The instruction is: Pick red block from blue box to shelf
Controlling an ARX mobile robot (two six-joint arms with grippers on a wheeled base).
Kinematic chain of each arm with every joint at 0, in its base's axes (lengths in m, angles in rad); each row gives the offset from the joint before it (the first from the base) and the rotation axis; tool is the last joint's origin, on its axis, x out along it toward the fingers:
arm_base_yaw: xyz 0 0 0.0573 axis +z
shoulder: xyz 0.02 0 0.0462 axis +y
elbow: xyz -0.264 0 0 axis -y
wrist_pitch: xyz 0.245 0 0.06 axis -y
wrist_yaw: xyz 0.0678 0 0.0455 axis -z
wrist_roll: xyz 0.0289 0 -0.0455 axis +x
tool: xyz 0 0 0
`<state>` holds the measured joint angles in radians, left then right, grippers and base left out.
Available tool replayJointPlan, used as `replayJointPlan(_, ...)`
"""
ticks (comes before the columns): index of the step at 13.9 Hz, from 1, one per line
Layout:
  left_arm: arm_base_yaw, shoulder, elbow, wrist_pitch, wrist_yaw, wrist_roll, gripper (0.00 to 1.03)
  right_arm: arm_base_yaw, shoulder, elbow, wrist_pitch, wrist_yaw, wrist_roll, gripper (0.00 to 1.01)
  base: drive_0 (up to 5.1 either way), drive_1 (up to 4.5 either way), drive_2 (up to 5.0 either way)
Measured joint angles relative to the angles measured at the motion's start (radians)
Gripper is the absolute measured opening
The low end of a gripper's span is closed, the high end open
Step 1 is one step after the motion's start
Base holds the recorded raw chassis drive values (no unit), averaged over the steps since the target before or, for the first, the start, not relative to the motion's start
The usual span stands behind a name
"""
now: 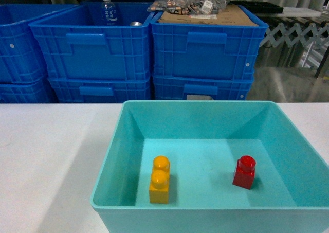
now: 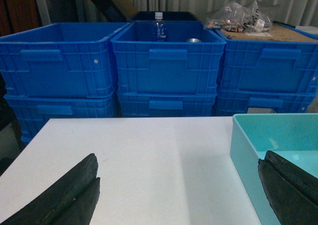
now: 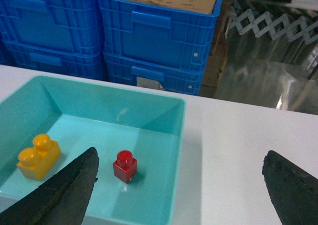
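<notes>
From the head view we see the red block [image 1: 244,172] upright on the floor of the blue box [image 1: 110,156], right of centre, well apart from the yellow-orange two-stud brick [image 1: 160,180]. It looks light, rigid and glossy (likely slippery), so we'd pinch its flat side faces, below the stud. No hands show here.

Left wrist view: our left hand [image 2: 181,195] is spread wide over the white table [image 2: 149,160], the box just at its right finger; the block is out of sight.

Right wrist view: our right hand [image 3: 184,187] is spread, empty, above the box's near right corner, with the block just beyond its left finger. The shelf shows in no view.
</notes>
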<state>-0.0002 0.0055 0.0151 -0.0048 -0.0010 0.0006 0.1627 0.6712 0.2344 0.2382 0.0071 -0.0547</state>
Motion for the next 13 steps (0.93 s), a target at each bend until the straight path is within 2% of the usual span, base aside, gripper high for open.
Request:
replayJointPlan(1,0.0,0.0,0.0,0.0,0.0,0.0,0.98,0.022,0.118,0.053,0.034,-0.003,0.005,0.98,0.0,0.0,0.0)
replayJointPlan(3,0.0,0.0,0.0,0.0,0.0,0.0,0.98,0.063,0.351,0.151,0.067,-0.029,0.037,0.98,0.0,0.0,0.0)
replayJointPlan(7,0.0,0.0,0.0,0.0,0.0,0.0,0.98,0.129,0.718,0.34,0.041,-0.034,0.104,0.98,0.0,0.0,0.0)
replayJointPlan(8,0.0,0.0,0.0,0.0,0.0,0.0,0.98,0.145,0.922,0.462,-0.01,-0.01,0.157,0.98,0.0,0.0,0.0)
replayJointPlan(9,0.0,0.0,0.0,0.0,0.0,0.0,0.98,0.154,1.139,0.603,-0.078,0.036,0.214,0.98,0.0,0.0,0.0)
replayJointPlan(13,0.0,0.0,0.0,0.0,0.001,0.0,0.98,0.173,1.282,0.705,-0.096,0.077,0.249,0.98,0.0,0.0,0.0)
